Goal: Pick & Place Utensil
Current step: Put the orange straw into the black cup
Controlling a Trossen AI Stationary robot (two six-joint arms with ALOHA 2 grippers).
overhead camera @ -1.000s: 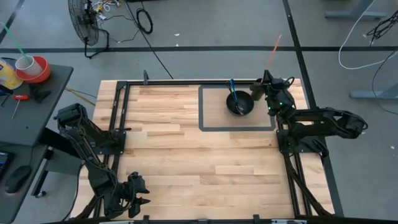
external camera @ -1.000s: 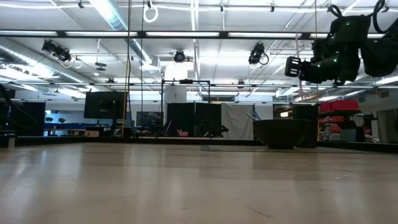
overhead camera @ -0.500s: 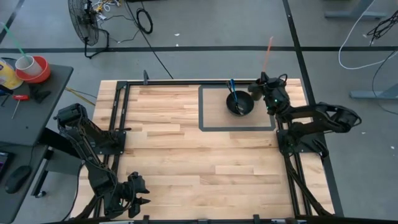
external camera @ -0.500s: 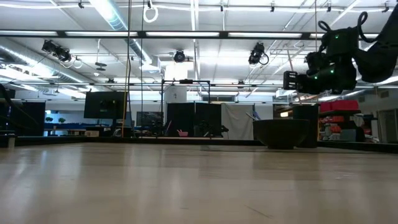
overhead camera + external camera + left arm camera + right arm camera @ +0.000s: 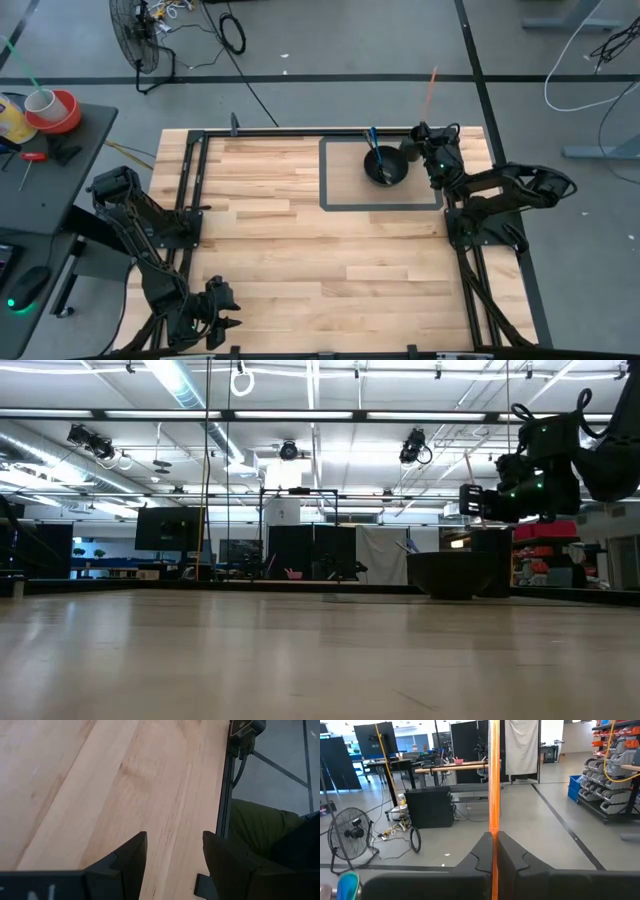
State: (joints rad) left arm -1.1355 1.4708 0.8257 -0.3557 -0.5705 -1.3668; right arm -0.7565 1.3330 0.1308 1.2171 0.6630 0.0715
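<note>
Currently:
right arm: right gripper (image 5: 421, 134) raised near worktop's far right corner, beside round black bowl (image 5: 384, 164)
jaws: clenched on thin orange utensil (image 5: 493, 780), upright between them
left gripper (image 5: 172, 850): released, near left corner

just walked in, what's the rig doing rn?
The right gripper is shut on an orange utensil, held upright above the table's far right corner, just beside the dark bowl. The bowl already holds a blue-handled utensil. The left gripper is open and idle at the near left edge.
</note>
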